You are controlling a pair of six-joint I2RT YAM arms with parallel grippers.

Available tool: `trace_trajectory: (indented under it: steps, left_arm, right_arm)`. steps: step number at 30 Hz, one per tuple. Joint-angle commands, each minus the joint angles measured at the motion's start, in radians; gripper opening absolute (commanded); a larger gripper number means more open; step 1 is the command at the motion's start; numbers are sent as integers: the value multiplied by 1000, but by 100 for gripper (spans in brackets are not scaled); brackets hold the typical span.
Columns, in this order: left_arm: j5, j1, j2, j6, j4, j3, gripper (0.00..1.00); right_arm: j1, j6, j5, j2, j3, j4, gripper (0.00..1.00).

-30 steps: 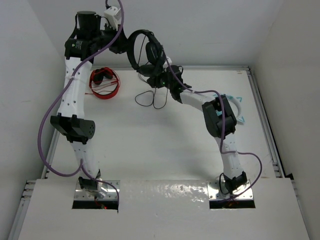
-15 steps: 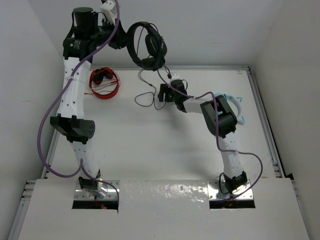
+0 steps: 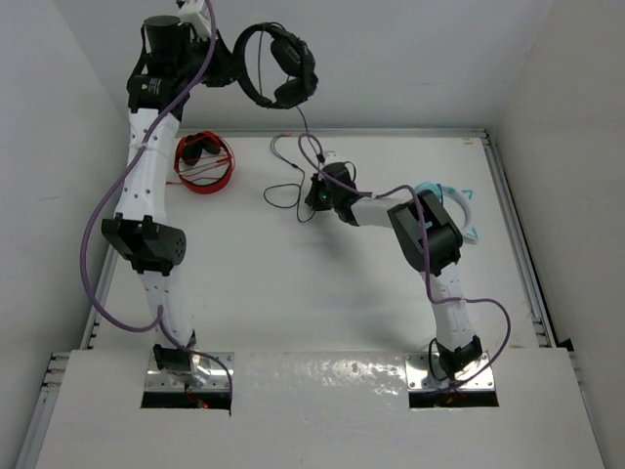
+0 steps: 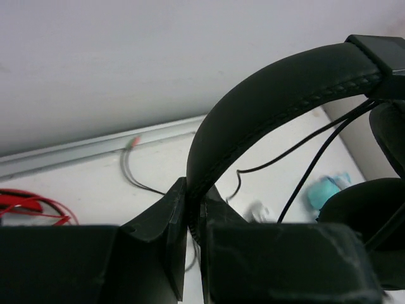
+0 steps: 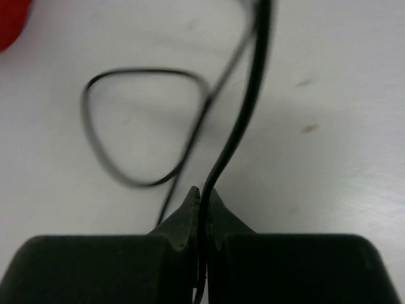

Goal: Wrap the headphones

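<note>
Cable (image 5: 237,136), thin and black, runs between the pressed-together fingers of the right pincer (image 5: 201,195), low over the white surface (image 3: 293,283). Farther off, the left pincer (image 4: 193,202) clamps the padded headband (image 4: 272,88) of the black over-ear headphones (image 3: 293,70), held high above the surface's far edge.

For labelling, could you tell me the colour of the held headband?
Black; the headband shows best in left wrist.

We see a robot lab: a left arm (image 3: 138,195) and a right arm (image 3: 427,237) bolted to a white table (image 3: 293,293) between plain white walls (image 3: 410,59).
</note>
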Motion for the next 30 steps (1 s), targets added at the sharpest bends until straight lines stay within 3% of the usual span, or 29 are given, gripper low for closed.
trace_trajectory:
  steps: [1, 4, 9, 16, 21, 24, 27, 28, 30]
  left_arm:
    - [-201, 18, 32, -79, 148, -22, 0]
    - [-334, 18, 50, -7, 228, -103, 0]
    - [-528, 12, 107, 106, 351, -163, 0]
    - [-646, -11, 164, 273, 417, -261, 0]
    - [-614, -33, 143, 525, 432, -429, 0]
    - [-504, -36, 78, 660, 431, -534, 0]
    - [-361, -40, 72, 724, 305, -505, 0]
    - [-295, -40, 66, 773, 247, -490, 0]
    - [-267, -40, 60, 821, 201, -480, 0]
  right_arm:
    - [121, -172, -214, -163, -13, -91, 0]
    - [198, -301, -353, -250, -61, -166, 0]
    - [287, -346, -475, -329, -50, -301, 0]
    - [318, -397, -480, -448, 74, -404, 0]
    - [246, -486, -265, -594, 214, -516, 0]
    - [81, -455, -167, -643, 263, -510, 0]
    - [30, -524, 26, -651, 283, -510, 0]
    - [23, -629, 148, -648, 271, -474, 0]
    - [20, -747, 242, -634, 280, -441, 0]
